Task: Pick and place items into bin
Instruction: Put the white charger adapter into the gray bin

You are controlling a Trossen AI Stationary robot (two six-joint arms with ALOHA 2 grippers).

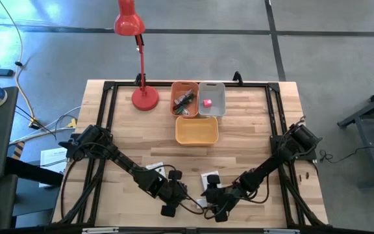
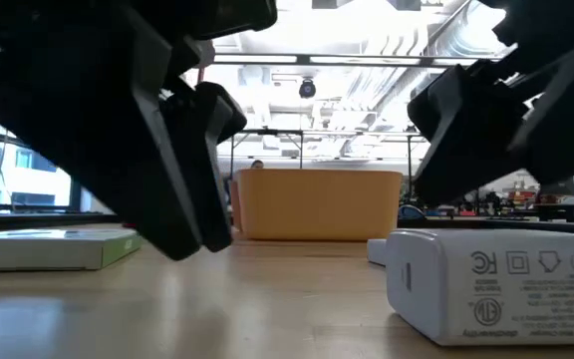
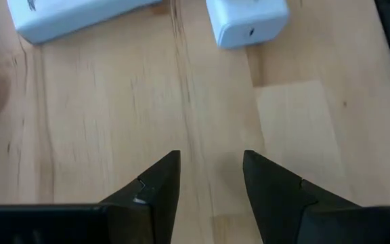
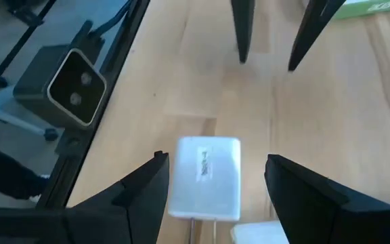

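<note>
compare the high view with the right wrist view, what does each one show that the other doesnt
Only the high view shows the three bins, orange bin, grey bin holding a red-pink cube, yellow bin, and the red lamp.

Only the right wrist view shows a camera at the table edge.

Both show the white block between the open right gripper's fingers.

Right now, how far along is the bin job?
Done: dark items lie in the orange bin and a red-pink cube in the grey bin; the yellow bin looks empty.
In hand: nothing. The right gripper is open around the white charger block; the left gripper is open over bare wood.
Left: that block and the two flat white boxes.
</note>
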